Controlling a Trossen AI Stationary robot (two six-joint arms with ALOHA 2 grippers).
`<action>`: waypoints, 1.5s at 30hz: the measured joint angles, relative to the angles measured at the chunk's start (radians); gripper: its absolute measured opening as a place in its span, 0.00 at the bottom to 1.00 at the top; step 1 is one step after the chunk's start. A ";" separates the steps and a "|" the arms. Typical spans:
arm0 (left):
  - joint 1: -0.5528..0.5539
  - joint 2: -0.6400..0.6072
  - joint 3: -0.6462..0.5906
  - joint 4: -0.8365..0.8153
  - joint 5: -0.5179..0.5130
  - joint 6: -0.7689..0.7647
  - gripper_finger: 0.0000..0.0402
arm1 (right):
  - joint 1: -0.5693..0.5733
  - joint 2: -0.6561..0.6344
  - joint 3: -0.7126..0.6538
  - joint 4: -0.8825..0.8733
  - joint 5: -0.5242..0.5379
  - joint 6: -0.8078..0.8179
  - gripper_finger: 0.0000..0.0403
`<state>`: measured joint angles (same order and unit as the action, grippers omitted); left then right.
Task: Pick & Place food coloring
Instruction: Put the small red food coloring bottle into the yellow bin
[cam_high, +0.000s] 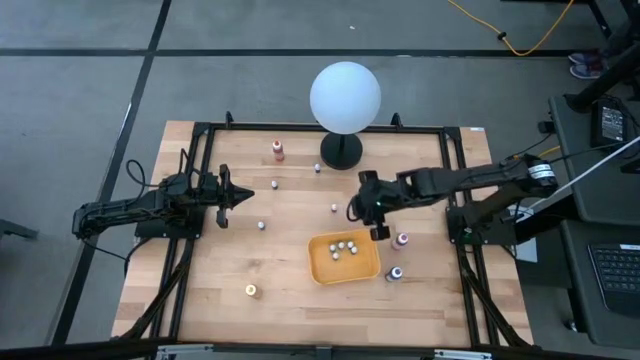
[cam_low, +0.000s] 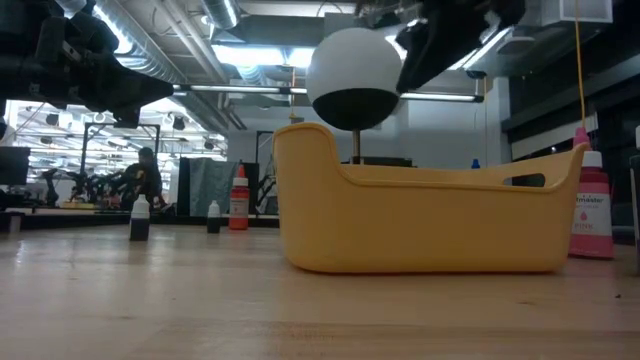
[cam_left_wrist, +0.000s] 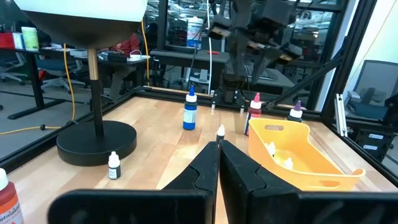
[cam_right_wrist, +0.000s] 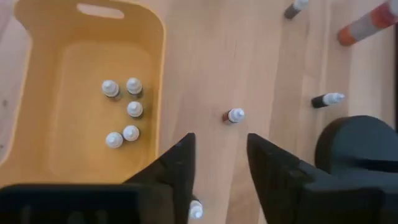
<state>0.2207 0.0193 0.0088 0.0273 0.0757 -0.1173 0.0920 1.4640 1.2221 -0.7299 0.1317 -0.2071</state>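
Several small food coloring bottles with white caps stand inside the yellow bin. More stand loose on the wooden table: a dark one just beyond my right gripper, a pink one and a purple one beside the bin, and a red one at the far side. My right gripper hovers open above the table at the bin's far edge, nothing between its fingers. My left gripper is shut, held level over the table's left part.
A lamp with a white globe on a black base stands at the far middle of the table. Small bottles are scattered between the grippers, and a yellow one stands near the front. A black frame edges the table.
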 joint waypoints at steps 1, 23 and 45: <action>0.000 0.000 0.000 0.000 0.000 0.000 0.02 | -0.014 0.009 0.000 0.012 -0.008 -0.016 0.41; 0.000 0.000 0.000 0.000 0.000 0.000 0.03 | -0.240 0.320 0.000 0.276 -0.195 -0.135 0.55; 0.000 0.000 0.000 0.000 0.000 0.000 0.03 | -0.255 0.449 0.001 0.291 -0.292 -0.116 0.55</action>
<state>0.2207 0.0193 0.0090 0.0269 0.0757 -0.1173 -0.1635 1.9126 1.2228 -0.4387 -0.1599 -0.3232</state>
